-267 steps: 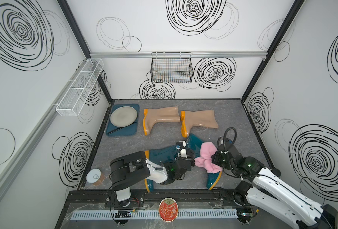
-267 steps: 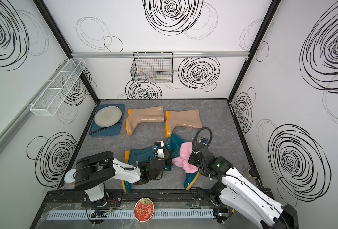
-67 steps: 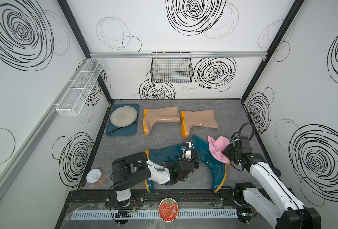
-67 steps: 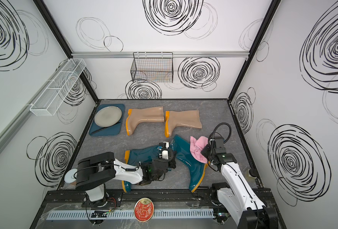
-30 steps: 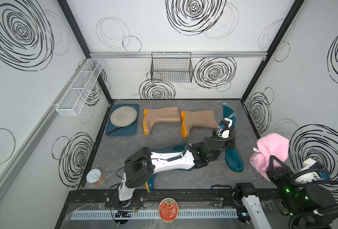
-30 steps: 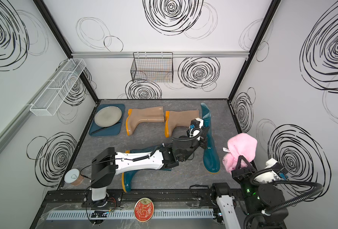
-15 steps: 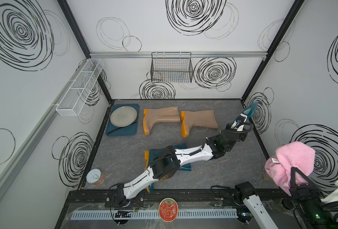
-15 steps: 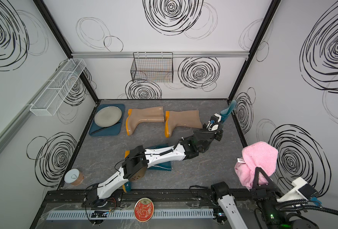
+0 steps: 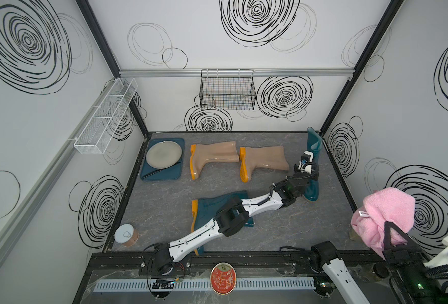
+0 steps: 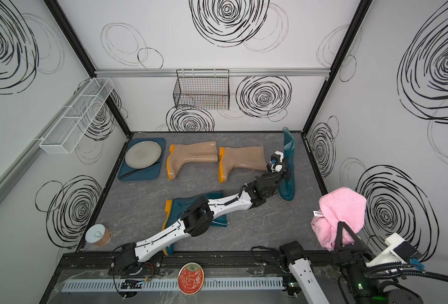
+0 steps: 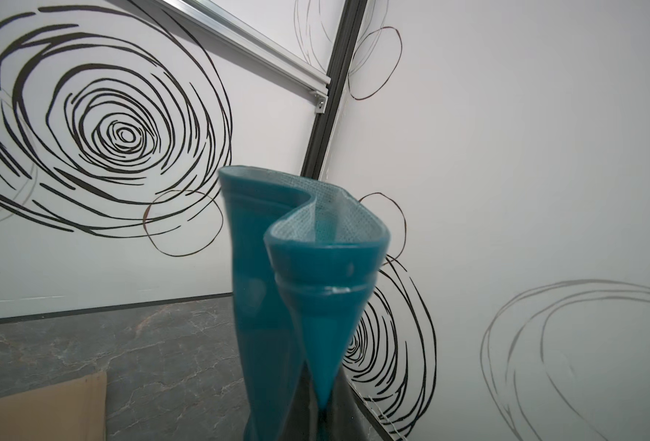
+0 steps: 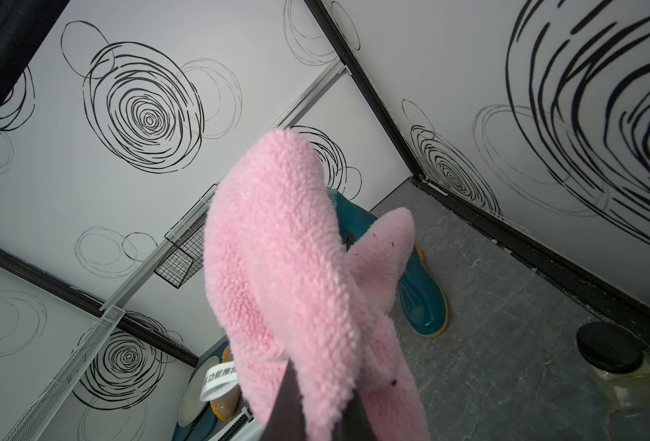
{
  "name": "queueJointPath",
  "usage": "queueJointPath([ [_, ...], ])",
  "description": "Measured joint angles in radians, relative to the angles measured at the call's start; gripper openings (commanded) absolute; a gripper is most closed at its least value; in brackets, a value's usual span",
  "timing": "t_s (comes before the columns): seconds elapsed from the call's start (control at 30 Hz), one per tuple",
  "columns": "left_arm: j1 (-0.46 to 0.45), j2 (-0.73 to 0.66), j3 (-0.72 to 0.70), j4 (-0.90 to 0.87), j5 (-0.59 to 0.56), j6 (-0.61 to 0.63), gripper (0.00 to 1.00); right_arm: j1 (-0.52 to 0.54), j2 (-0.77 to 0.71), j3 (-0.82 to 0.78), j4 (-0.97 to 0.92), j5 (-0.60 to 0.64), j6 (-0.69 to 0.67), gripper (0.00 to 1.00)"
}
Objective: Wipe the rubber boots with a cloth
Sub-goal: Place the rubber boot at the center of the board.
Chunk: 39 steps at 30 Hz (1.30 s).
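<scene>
the left claw [image 9: 309,165] is shown clamped on the shaft of an upright teal boot [image 9: 313,142] in the far right corner. the right claw [image 9: 391,234] is shown clamped on a pink cloth [image 9: 386,208], held aloft at the near right. a second teal boot [image 9: 207,208] is laid under the left arm, and two tan boots [image 9: 212,156] [image 9: 266,159] are laid behind it.

My left arm [image 9: 259,205] — white shells, chunky black joints, thin black cable along the links, white wrist camera block [image 9: 306,158] with a blue plug. Right arm [image 9: 338,273] same white-black — ribbed black hoses [image 10: 407,273], green LED [image 9: 418,284], right claw [image 9: 388,226] black, wedge-shaped.
</scene>
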Motion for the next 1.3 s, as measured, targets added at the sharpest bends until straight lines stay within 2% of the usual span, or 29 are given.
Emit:
queueJointPath([
  [0.3, -0.028, -0.010, -0.037, 0.064, -0.016, 0.109, 0.00, 0.047, -0.018, -0.033, -0.005, 0.030, 0.001, 0.00],
  [0.5, -0.016, -0.095, -0.172, 0.097, -0.025, 0.268, 0.00, 0.061, -0.021, -0.055, -0.004, 0.037, 0.001, 0.00],
  [0.8, 0.027, -0.278, -0.463, 0.160, -0.023, 0.442, 0.00, 0.074, -0.022, -0.067, 0.003, 0.041, 0.002, 0.00],
  [1.03, 0.061, -0.303, -0.531, 0.208, -0.027, 0.546, 0.00, 0.079, -0.023, -0.109, 0.023, 0.040, 0.005, 0.00],
  [1.3, 0.082, -0.309, -0.558, 0.242, -0.055, 0.592, 0.00, 0.090, -0.023, -0.143, 0.054, 0.041, 0.005, 0.00],
])
